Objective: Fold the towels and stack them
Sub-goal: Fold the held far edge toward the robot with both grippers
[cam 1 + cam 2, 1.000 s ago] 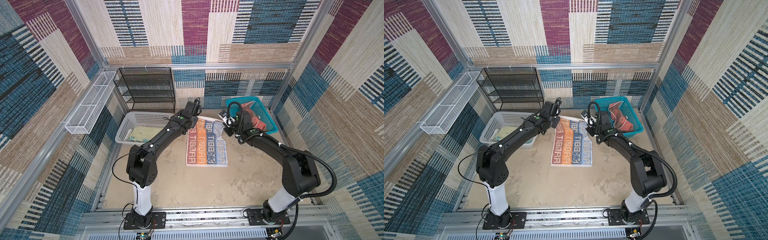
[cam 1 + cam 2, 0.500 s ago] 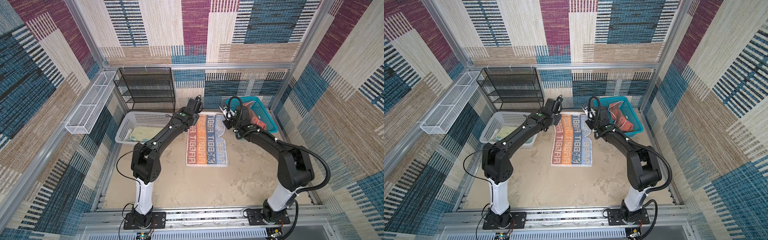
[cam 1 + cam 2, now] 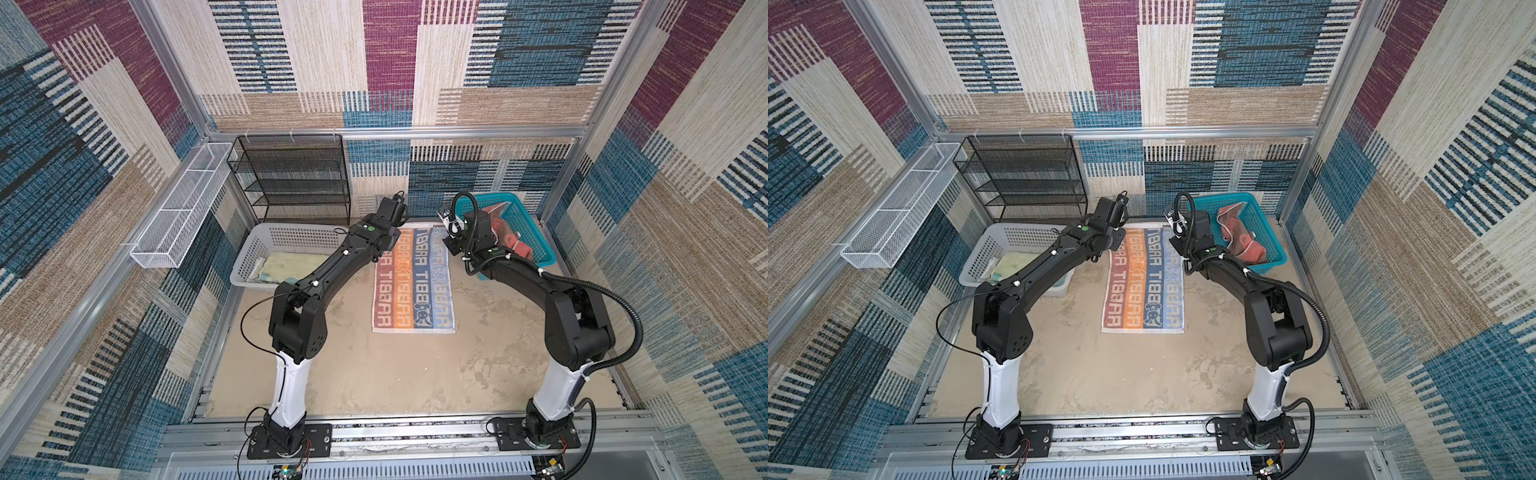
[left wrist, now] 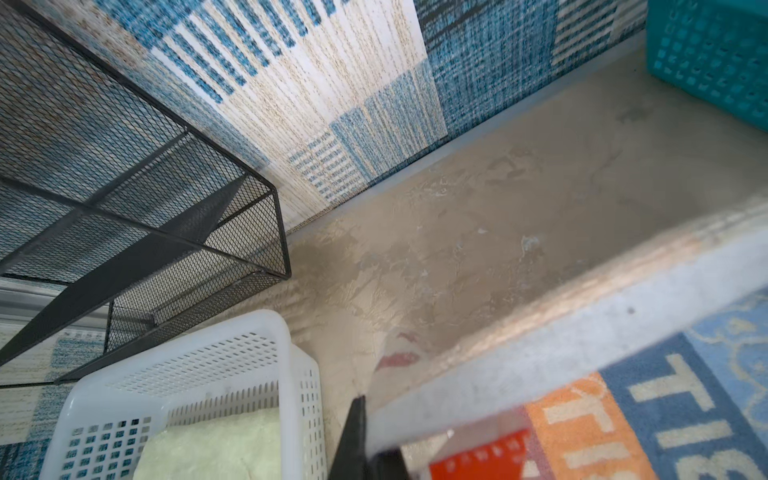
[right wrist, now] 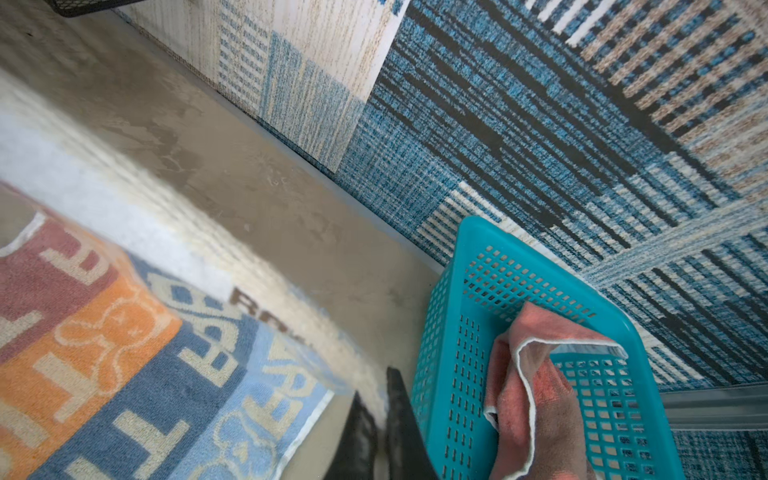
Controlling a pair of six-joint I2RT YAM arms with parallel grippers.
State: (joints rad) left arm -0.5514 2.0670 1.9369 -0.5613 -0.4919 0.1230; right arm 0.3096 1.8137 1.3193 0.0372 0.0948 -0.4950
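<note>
Two far corners of the lettered towel (image 3: 413, 286), apparently pinched, left gripper (image 4: 371, 436) and right gripper (image 5: 376, 392) closed on them.

In both top views the tabletop (image 3: 395, 374) lies bare from 4 through 6 to 8 o'clock, wide room to pass. The striped towel (image 3: 413, 291) covers the middle toward 12. The white basket (image 3: 299, 241) blocks 10 o'clock, the teal basket (image 3: 534, 239) 2 o'clock, the black mesh shelf (image 3: 299, 178) 11 o'clock. Between shelf and teal basket a bare strip runs along the back wall (image 3: 428, 183).
</note>
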